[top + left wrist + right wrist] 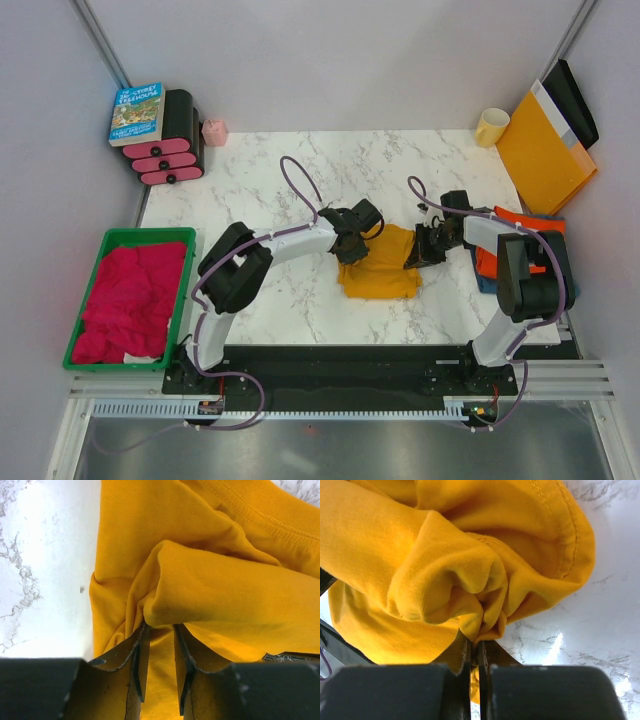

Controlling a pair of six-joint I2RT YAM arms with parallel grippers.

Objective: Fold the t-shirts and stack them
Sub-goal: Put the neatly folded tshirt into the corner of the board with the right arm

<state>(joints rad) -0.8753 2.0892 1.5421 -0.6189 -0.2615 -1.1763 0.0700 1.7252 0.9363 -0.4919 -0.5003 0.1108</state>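
Note:
The mustard-yellow t-shirt (380, 268) lies partly folded in the middle of the table. My left gripper (350, 243) is at the middle of its left edge. In the left wrist view (159, 626) the jaws stand a little apart, with a rolled fold of the shirt (210, 585) lying over the fingertips. My right gripper (421, 250) is at the middle of the shirt's right edge. In the right wrist view (477, 642) it is shut on a bunched hem of the shirt (445, 575). The orange-red t-shirt (487, 262) and the blue one (488, 286) lie stacked at the right, mostly hidden under my right arm.
A green bin (107, 240) holding red cloth stands at the left edge. A stiff orange envelope (543, 152) and a yellow mug (491, 127) are at the back right. A book (137, 112) on a pink-and-black chest of drawers and a small pink object (214, 131) are at the back left.

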